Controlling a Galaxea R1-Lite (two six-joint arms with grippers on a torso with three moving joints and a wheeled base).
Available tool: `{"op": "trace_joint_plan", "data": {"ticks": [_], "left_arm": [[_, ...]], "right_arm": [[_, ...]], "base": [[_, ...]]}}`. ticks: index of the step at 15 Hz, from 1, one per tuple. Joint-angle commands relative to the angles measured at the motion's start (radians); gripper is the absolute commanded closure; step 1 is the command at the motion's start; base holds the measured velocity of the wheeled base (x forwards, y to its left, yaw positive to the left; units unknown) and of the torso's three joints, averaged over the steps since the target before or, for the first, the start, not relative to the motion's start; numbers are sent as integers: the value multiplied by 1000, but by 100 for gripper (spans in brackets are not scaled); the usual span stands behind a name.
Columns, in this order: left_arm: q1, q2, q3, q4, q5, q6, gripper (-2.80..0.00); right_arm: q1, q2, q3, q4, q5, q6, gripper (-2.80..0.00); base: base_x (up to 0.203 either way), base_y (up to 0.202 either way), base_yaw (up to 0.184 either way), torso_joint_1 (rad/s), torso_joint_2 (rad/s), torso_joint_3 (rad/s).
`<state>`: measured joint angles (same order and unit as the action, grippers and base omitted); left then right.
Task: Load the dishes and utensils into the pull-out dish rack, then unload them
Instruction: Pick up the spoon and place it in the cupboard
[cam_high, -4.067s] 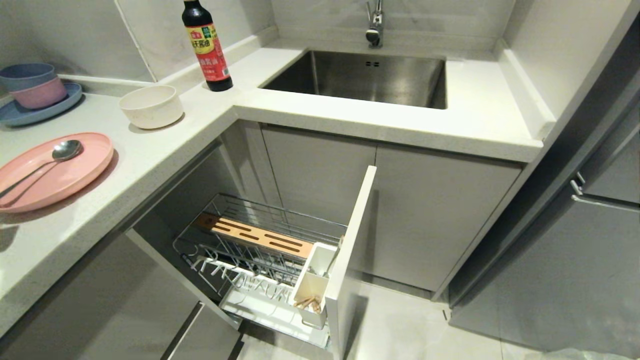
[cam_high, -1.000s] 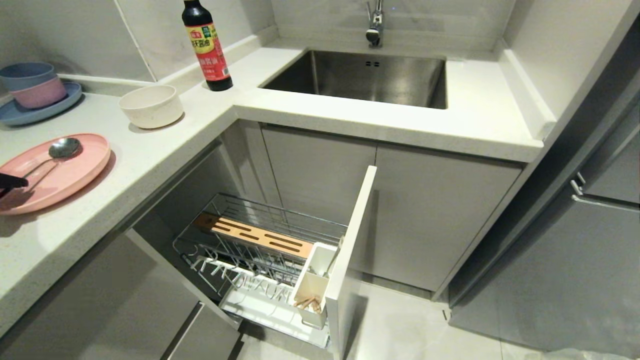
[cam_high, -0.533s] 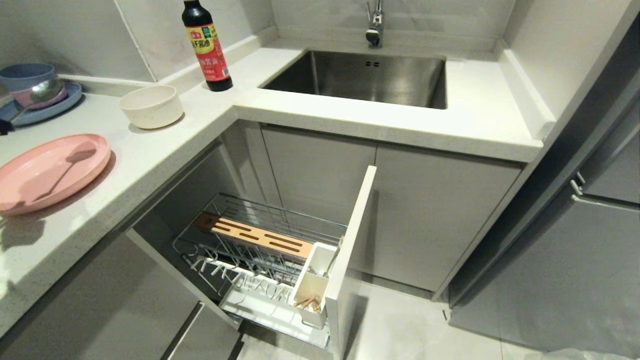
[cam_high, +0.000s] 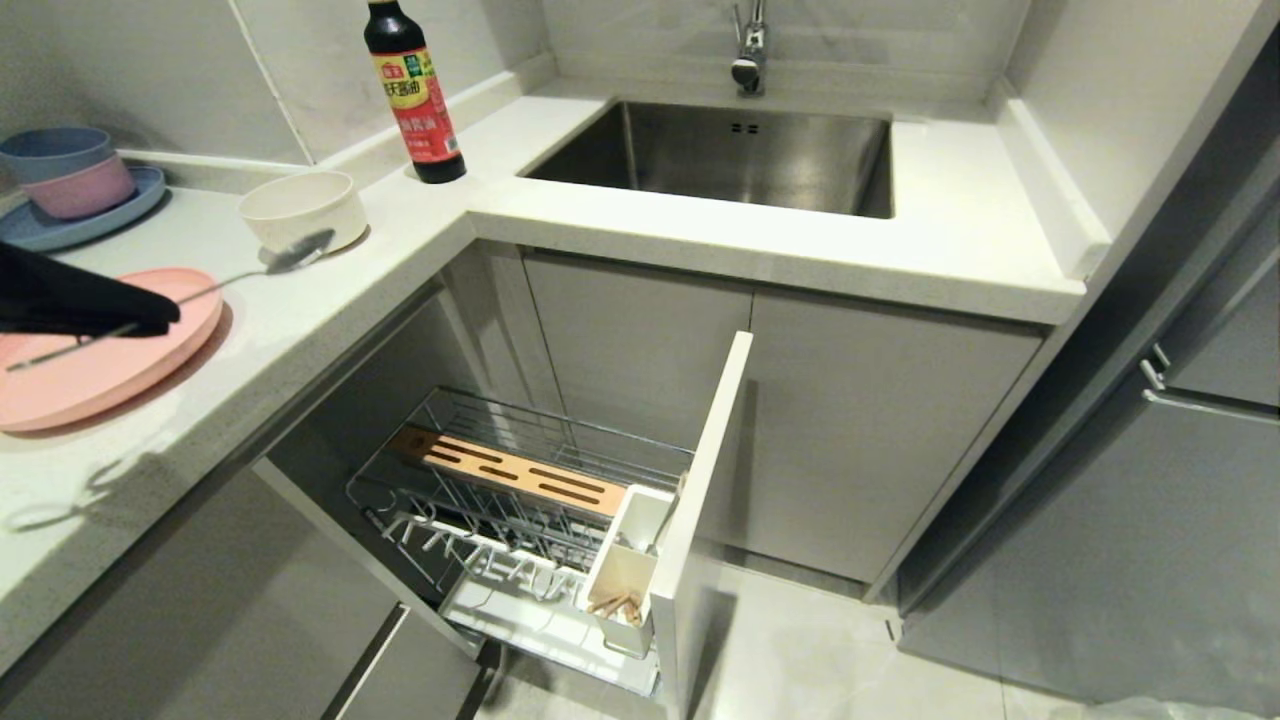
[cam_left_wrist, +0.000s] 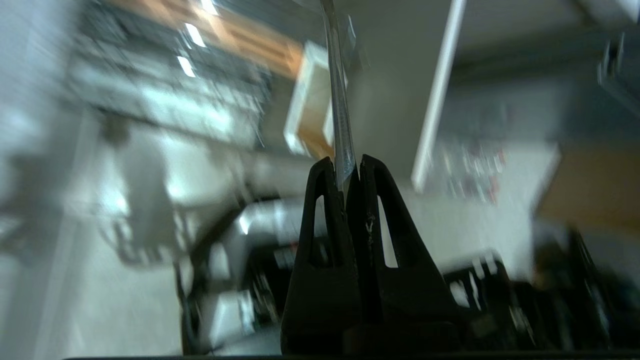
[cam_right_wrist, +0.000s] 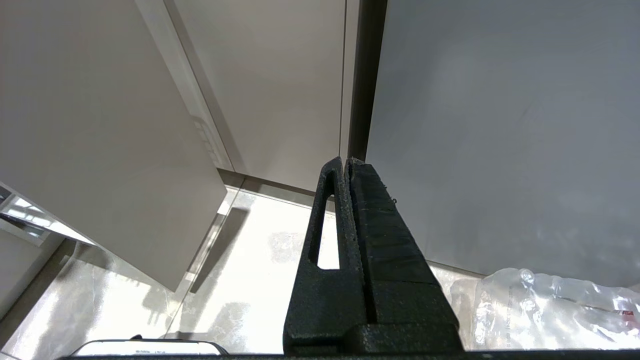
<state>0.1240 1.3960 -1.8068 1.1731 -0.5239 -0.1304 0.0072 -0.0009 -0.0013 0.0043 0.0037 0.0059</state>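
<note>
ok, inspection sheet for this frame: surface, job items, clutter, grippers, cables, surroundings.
Surface: pale countertop, L-shaped around a steel sink.
Job's things: spoon held above the counter; pink plate and cream bowl on the counter; chopsticks in the utensil cup of the open dish rack.
Clutter: sauce bottle; stacked bowls on blue plate.
Grippers: left gripper shut on the spoon handle; right gripper shut, empty, parked low.
Cables: nothing seen.
Surroundings: grey cabinets, tiled floor.

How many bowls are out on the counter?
3: a cream-white bowl near the soy sauce bottle, plus a blue bowl nested in a pink bowl on the blue plate. More may sit beyond view.
</note>
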Motion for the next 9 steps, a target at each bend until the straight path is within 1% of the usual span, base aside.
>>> {"op": "trace_joint_plan", "data": {"ticks": [1, 3, 5, 6, 9], "left_arm": [[-109, 12, 63, 36, 7, -6, 0], [-222, 74, 150, 43, 34, -8, 0], [-313, 137, 176, 46, 58, -8, 0], [-350, 172, 178, 44, 82, -9, 0], [-424, 278, 172, 18, 154, -16, 0]], "right_arm": [[0, 0, 0, 0, 0, 0, 0], [0, -1, 0, 0, 1, 0, 0], [0, 0, 0, 0, 0, 0, 0], [0, -1, 0, 0, -1, 0, 0], [-1, 1, 0, 0, 1, 0, 0]], "base": [[0, 0, 0, 0, 0, 0], [0, 0, 0, 0, 0, 0], [0, 0, 0, 0, 0, 0], [0, 0, 0, 0, 0, 0], [0, 0, 0, 0, 0, 0]]}}
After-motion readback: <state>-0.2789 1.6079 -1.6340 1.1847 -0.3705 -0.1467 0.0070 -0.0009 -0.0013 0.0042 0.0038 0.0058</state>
